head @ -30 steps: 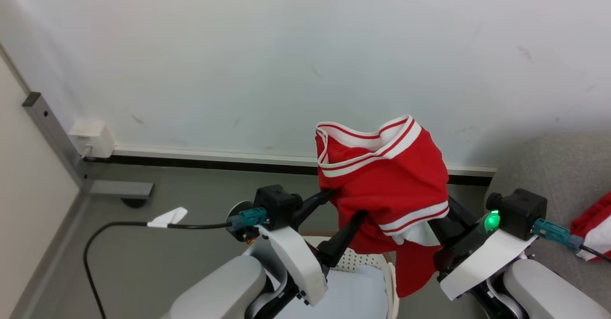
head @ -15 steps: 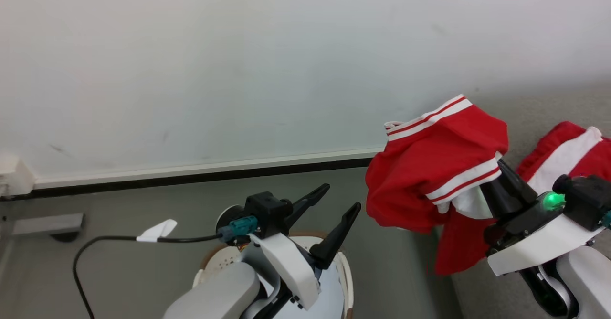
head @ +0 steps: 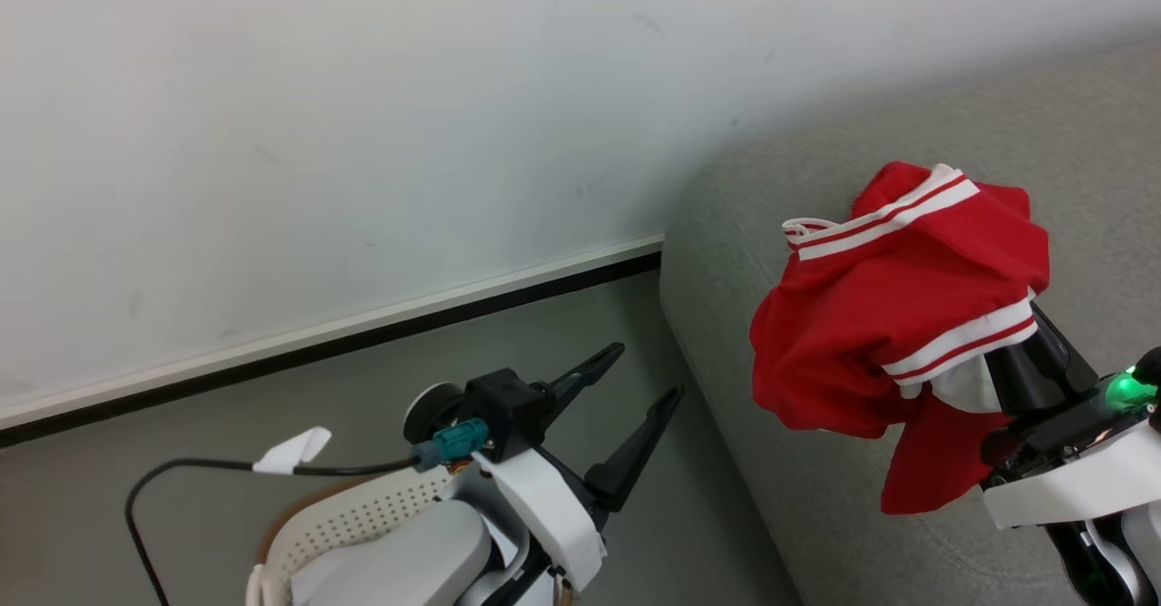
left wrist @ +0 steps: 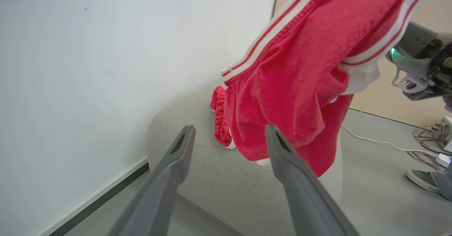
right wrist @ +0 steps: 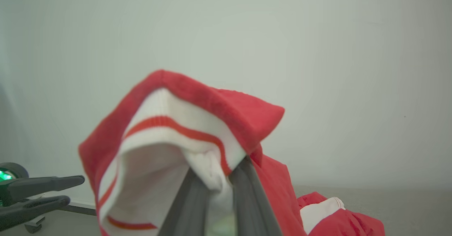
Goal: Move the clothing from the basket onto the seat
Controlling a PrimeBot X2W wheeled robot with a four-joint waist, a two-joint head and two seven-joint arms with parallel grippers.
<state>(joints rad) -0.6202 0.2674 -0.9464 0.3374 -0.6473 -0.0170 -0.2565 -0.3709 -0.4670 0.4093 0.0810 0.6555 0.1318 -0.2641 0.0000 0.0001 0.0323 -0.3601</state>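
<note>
Head view has swung: the wall-and-floor corner seen a second ago is gone, and the seat (head: 726,252) now takes up the right of the frame, with the basket (head: 363,520) at the lower left edge. The right gripper (right wrist: 217,165) stays pinched on the white-banded hem of a red garment (head: 898,316). That garment draped against the left gripper (head: 646,372) a second ago and now hangs right of centre, over the cushion and clear of the left fingers. The left gripper is still spread wide and empty above the basket. A second red garment (left wrist: 220,123) already lies on the seat behind the held one. Judgement: carry is nearly done; lowering and release remain. Basket contents are hidden by the left arm.
</note>
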